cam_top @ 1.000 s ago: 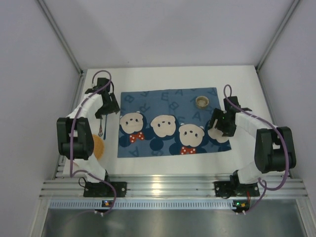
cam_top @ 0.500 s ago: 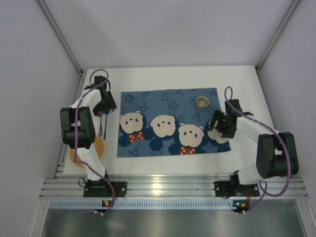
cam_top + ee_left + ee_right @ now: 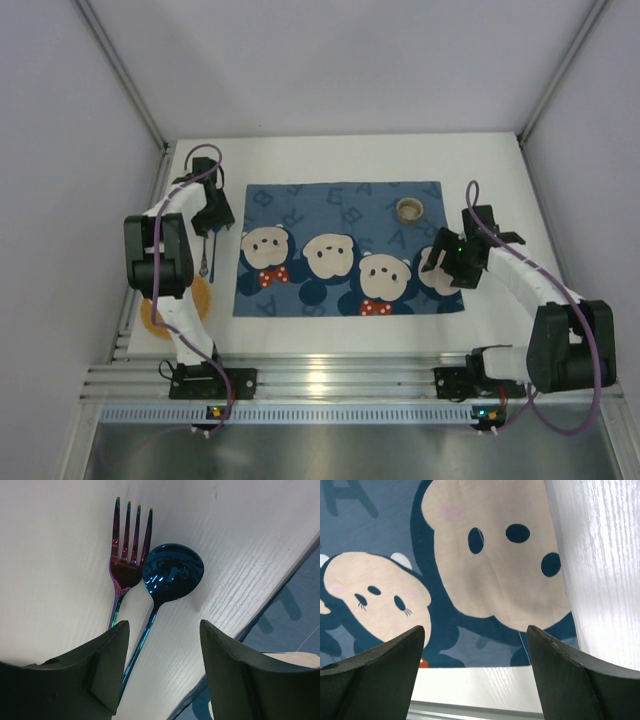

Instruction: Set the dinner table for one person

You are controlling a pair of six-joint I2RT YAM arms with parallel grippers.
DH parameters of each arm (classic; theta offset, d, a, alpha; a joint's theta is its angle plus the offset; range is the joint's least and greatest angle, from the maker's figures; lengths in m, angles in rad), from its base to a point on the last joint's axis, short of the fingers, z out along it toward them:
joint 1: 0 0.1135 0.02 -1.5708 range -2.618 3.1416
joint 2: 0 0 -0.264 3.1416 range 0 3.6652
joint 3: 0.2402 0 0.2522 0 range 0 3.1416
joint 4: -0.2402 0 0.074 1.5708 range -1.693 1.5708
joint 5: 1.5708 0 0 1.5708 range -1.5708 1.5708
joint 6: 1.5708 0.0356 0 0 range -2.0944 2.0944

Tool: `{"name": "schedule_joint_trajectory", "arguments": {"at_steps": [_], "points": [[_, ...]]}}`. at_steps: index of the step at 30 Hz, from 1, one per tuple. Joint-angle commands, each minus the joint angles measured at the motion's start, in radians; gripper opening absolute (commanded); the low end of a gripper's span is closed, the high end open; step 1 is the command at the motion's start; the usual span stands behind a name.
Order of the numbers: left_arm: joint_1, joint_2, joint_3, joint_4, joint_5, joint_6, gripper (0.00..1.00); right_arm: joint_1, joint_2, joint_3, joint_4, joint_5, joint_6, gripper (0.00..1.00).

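Dinner table (image 3: 330,160), white, matte, between pale walls (image 3: 330,70); left end effector (image 3: 164,630) and right end effector (image 3: 475,630) apart.

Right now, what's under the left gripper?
Under the left gripper, a fork and a blue spoon lie side by side on the dinner table. Their handle ends are hidden behind its fingers.

Walled bay, soft even light.
Back wall (image 3: 340,70), left wall (image 3: 60,200) and right wall (image 3: 600,170) are flat, pale grey-lilac. A silver post runs up each back corner, left (image 3: 120,70) and right (image 3: 565,70). The white matte table (image 3: 340,155) lies between the side walls. A ribbed silver rail (image 3: 340,378) spans its near edge, with a bright glare patch near the rail's middle. Below the rail is a dull grey metal sheet (image 3: 340,450). Shadows are faint.
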Motion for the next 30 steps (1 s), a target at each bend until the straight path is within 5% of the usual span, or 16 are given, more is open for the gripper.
{"name": "schedule_joint_trajectory", "arguments": {"at_steps": [1, 9, 20, 23, 30], "points": [[0.017, 0.028, -0.009, 0.054, 0.017, 0.019, 0.63, -0.006, -0.086, 0.073, -0.084, -0.002, 0.015, 0.83], [0.049, 0.073, -0.003, 0.049, 0.049, 0.014, 0.54, -0.006, -0.158, 0.161, -0.186, 0.010, 0.016, 0.84], [0.079, 0.139, -0.029, 0.069, 0.130, 0.016, 0.17, -0.006, -0.221, 0.147, -0.240, 0.051, 0.010, 0.84], [0.086, 0.156, -0.029, 0.071, 0.133, 0.028, 0.01, -0.008, -0.249, 0.138, -0.255, 0.064, 0.009, 0.84], [0.087, 0.124, -0.009, 0.055, 0.175, 0.023, 0.00, -0.008, -0.326, 0.149, -0.305, 0.068, 0.007, 0.84]]}}
